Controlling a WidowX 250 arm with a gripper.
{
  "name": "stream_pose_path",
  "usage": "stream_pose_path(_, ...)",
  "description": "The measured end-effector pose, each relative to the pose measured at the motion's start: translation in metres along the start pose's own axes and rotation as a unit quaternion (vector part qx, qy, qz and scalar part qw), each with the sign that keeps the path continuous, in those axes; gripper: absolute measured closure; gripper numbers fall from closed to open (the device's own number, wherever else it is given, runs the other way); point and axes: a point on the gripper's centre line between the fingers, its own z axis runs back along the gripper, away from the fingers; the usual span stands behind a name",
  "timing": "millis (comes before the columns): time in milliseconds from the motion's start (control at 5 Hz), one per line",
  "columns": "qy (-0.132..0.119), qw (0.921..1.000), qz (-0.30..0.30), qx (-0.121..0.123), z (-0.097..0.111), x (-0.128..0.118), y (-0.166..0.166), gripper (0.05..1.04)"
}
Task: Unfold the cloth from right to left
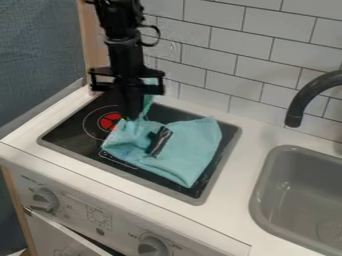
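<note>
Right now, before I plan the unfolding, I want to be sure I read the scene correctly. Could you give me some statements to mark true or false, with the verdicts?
1. The cloth lies on the stovetop. True.
2. The gripper is over the sink. False: it is at the cloth's upper left in the view.
3. The sink is right of the stovetop in the view. True.
4. The faucet is white. False: it is black.
5. A red burner mark shows left of the cloth. True.
</note>
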Motion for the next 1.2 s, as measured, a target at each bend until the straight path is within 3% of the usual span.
stream_pose_path(200,-0.006,1.0000,-0.002,0.003,0.009,0.007,0.004,1.019)
stream_pose_path(600,-0.006,0.9990,-0.008,0.044,0.011,0.030,0.037,1.019)
stream_pose_path(1200,0.018,0.9946,-0.021,0.100,-0.022,0.040,0.079,1.019)
